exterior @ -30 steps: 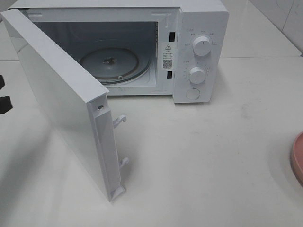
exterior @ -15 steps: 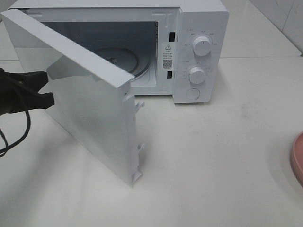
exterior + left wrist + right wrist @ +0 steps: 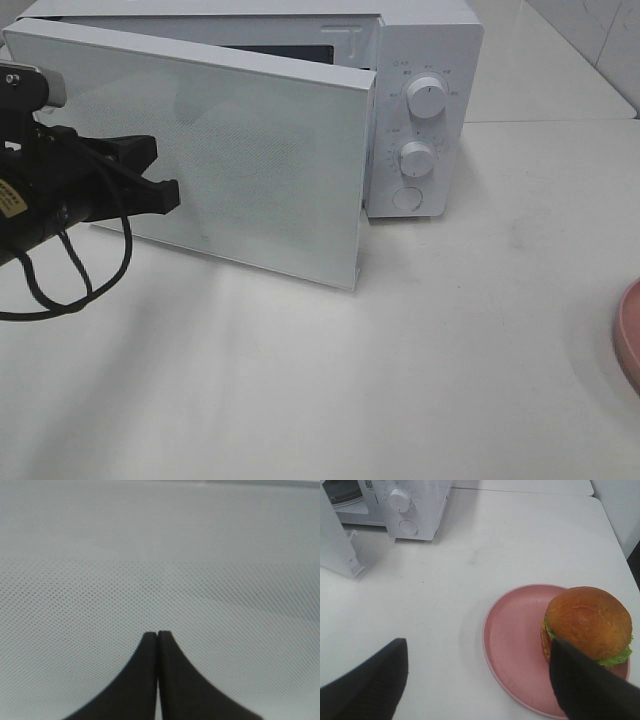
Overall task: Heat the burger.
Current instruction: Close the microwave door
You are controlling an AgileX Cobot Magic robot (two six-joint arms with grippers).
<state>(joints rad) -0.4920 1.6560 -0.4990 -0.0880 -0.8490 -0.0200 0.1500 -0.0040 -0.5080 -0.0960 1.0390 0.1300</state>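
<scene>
White tabletop [image 3: 470, 555], glossy round burger [image 3: 587, 622]

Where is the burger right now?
The burger sits on the pink plate on the white table, off to the right of the microwave. The right wrist view shows it whole; the high view catches only the plate's edge at its right border.

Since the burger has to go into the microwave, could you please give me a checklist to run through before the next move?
1. Microwave door open for loading: not ok, it stands almost shut.
2. Left tool shut and empty: ok; whether it touches the door: cannot tell.
3. Burger upright on the pink plate: ok.
4. Burger inside the microwave: not ok.
5. Right tool open and empty, by the plate: ok.
</scene>
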